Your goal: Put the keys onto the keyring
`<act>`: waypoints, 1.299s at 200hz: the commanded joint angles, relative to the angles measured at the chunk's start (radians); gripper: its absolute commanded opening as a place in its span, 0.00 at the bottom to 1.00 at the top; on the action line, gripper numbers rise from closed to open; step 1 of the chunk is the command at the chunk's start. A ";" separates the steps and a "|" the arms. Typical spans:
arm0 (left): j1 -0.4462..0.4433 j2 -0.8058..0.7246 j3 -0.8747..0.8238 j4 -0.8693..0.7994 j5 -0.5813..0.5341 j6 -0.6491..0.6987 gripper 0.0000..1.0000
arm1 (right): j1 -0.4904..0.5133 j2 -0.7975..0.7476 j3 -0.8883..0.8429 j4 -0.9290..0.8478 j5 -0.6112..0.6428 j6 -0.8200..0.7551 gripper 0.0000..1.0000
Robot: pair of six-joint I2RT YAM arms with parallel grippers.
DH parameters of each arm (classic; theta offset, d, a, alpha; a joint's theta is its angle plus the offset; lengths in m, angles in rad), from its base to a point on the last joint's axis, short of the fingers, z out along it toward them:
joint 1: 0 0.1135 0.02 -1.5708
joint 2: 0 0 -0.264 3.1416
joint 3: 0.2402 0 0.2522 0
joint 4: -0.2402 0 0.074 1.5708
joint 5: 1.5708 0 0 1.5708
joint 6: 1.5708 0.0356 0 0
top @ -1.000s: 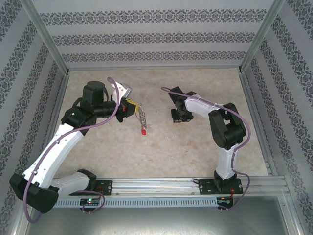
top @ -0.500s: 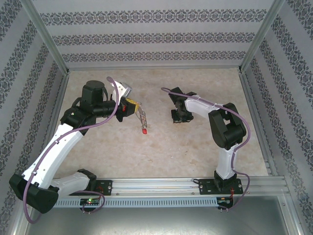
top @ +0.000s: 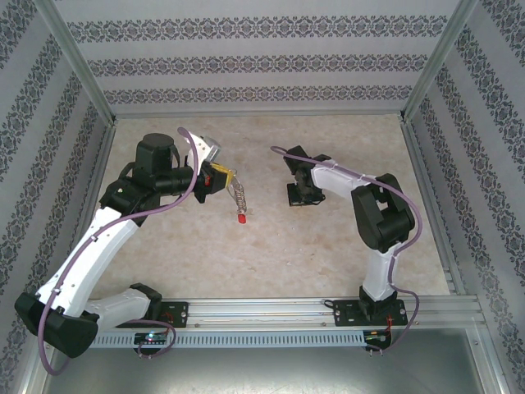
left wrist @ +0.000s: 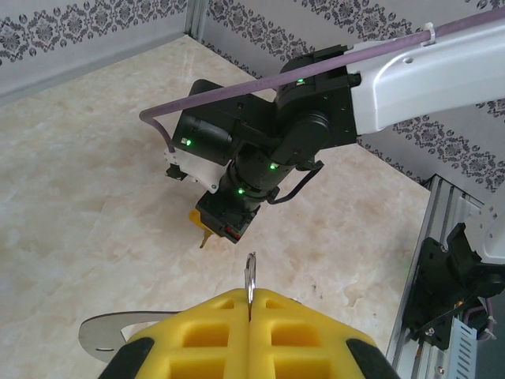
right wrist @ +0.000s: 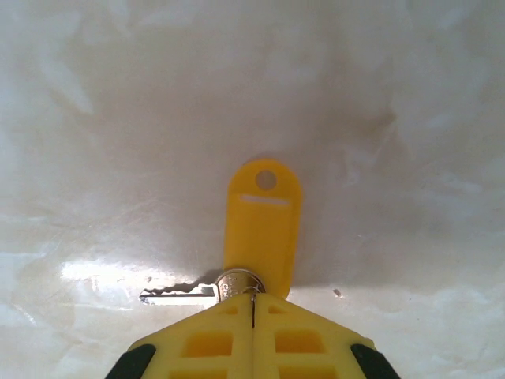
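The keys (right wrist: pixel 177 296) are one small silvery key with a yellow plastic tag (right wrist: pixel 263 221), lying on the marble table. My right gripper (right wrist: pixel 252 300) points down at the table and is shut on the key's round head, with the blade sticking out to the left. From above, the right gripper (top: pixel 297 199) stands mid-table. My left gripper (left wrist: pixel 251 294) is shut on the keyring (left wrist: pixel 250 272), whose thin metal loop shows edge-on between the yellow fingertips. In the top view the left gripper (top: pixel 223 176) holds the keyring (top: pixel 238 195) above the table, with its chain and red tag (top: pixel 241 220) dangling.
In the left wrist view the right arm (left wrist: pixel 316 118) reaches in just beyond the held ring, its gripper (left wrist: pixel 223 227) on the table. Patterned walls enclose the table on three sides. A metal rail (top: pixel 279 310) runs along the near edge.
The right gripper's jaws have closed the last bit onto the key's head. Both arms have otherwise stayed almost still.
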 commanded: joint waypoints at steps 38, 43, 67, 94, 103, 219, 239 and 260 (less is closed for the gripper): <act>0.014 0.009 0.057 0.013 0.018 0.039 0.00 | -0.008 -0.307 -0.037 0.139 -0.148 -0.121 0.00; 0.014 0.008 0.059 0.016 0.015 0.039 0.00 | -0.008 -0.331 -0.036 0.154 -0.174 -0.137 0.00; 0.014 0.016 0.078 0.021 0.024 0.048 0.00 | -0.010 -0.456 -0.051 0.284 -0.364 -0.221 0.00; 0.014 0.029 0.115 0.024 0.088 0.063 0.00 | -0.015 -0.563 -0.070 0.486 -0.630 -0.227 0.00; 0.014 0.029 0.123 0.030 0.099 0.065 0.00 | -0.017 -0.577 -0.056 0.524 -0.695 -0.209 0.00; 0.014 0.024 0.208 0.102 0.166 0.018 0.00 | 0.076 -0.603 0.150 0.509 -0.899 -0.051 0.00; 0.013 0.027 0.213 0.102 0.167 0.016 0.00 | 0.096 -0.609 0.152 0.490 -0.892 -0.061 0.00; 0.014 0.035 0.222 0.095 0.164 0.019 0.00 | 0.117 -0.622 0.151 0.478 -0.866 -0.076 0.00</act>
